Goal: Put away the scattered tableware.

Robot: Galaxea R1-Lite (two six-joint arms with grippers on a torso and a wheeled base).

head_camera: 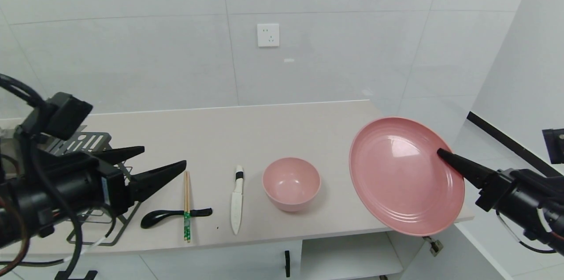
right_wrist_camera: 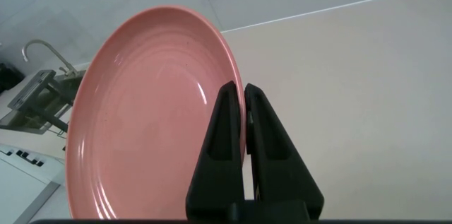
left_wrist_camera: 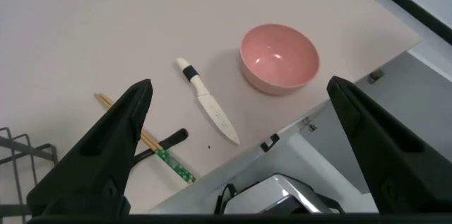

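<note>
My right gripper [head_camera: 442, 153] is shut on the rim of a pink plate [head_camera: 403, 174], held tilted above the counter's right end; the right wrist view shows its fingers [right_wrist_camera: 227, 121] pinching the plate [right_wrist_camera: 148, 111]. A pink bowl [head_camera: 291, 182] stands mid-counter, with a white knife [head_camera: 237, 198], wooden chopsticks [head_camera: 187, 203] and a black spoon [head_camera: 172, 215] to its left. My left gripper [head_camera: 152, 163] hangs open above the counter's left side. The left wrist view shows the bowl [left_wrist_camera: 279, 57], knife [left_wrist_camera: 208, 102] and chopsticks [left_wrist_camera: 152, 143] between its fingers.
A metal dish rack [head_camera: 86, 145] stands at the counter's left end, partly behind my left arm. A wall socket [head_camera: 268, 35] is on the tiled wall. Below the counter edge [head_camera: 264, 238] are white cabinet doors with a black handle [head_camera: 287, 263].
</note>
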